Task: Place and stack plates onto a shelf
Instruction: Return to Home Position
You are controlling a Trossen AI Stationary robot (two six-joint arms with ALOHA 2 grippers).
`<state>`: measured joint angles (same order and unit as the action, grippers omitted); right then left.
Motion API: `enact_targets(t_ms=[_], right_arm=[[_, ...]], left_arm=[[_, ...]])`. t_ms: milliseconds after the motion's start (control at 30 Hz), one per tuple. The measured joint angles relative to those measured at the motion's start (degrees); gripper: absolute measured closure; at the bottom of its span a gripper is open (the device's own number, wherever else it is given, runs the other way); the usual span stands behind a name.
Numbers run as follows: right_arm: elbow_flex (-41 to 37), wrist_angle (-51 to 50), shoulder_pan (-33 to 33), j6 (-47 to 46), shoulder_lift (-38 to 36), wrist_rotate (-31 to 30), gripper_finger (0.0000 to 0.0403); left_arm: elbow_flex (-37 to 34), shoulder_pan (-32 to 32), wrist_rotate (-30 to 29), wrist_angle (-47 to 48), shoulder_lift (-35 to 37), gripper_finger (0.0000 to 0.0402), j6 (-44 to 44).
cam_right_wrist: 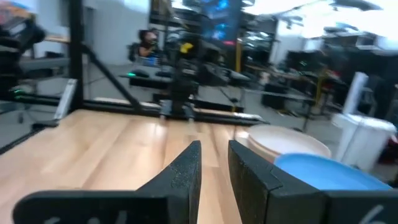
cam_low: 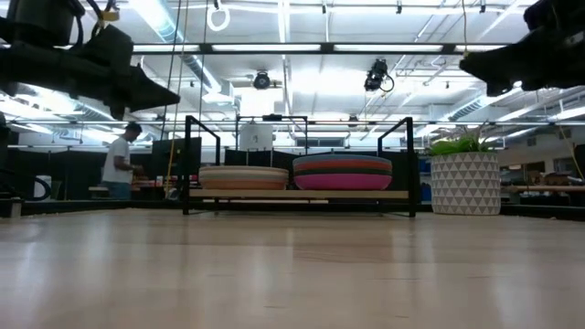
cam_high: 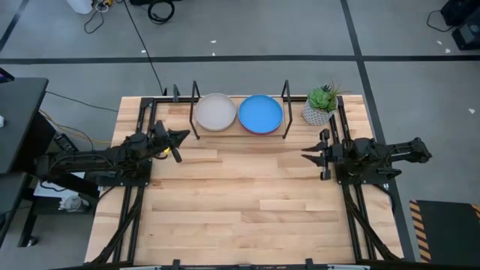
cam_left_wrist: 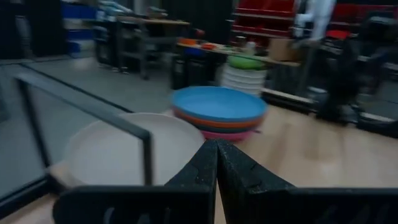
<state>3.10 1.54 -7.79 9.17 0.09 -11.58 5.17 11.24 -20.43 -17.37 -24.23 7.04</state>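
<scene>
- Left gripper (cam_high: 184, 136): is hanging above the table (cam_high: 240, 202), just in front of the left end of the shelf (cam_low: 302, 194). Its fingers are pressed together on nothing, and it is judged to be idling clear of the load.
- Left stack (cam_low: 243, 177): is sitting on the shelf's left half with the grey-beige plate (cam_high: 215, 112) uppermost, leaving room for a second pile.
- Right stack (cam_low: 342, 173): is sitting just beside it, with the bright blue plate (cam_high: 260, 113) on top and magenta lowest. Black rods (cam_high: 286, 97) are fencing in both piles.
- Plant (cam_high: 321, 105): is standing off the shelf's right end.
- Right gripper (cam_high: 307, 155): is hovering near the table's right edge, fingers slightly apart and empty. Every plate in view is lying on the shelf, so stacking appears complete.
</scene>
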Motion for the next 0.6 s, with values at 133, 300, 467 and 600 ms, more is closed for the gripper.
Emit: enact_targets(t_ms=[133,300,467,600], right_arm=[[1.55,-0.05,0.02,-1.93,-0.02,-1.23,0.0317],[2.64,-0.09,0.02,-1.95,-0.03,-1.11,0.0317],[2.31,-0.19,0.02,-1.71,0.27,-0.71,0.0317],[2.31,0.03,0.02,-1.69,0.25,-0.61,0.0317]], left_arm=[[0.0,-2.12,-4.58,-0.22,0.73,0.039,-0.78],[0.0,-7.15,-7.37,-3.63,3.62,0.039,-4.98],[0.02,-11.84,-8.26,-5.15,6.02,0.039,-12.23],[0.02,-13.41,-8.27,-5.07,5.49,0.039,-11.19]])
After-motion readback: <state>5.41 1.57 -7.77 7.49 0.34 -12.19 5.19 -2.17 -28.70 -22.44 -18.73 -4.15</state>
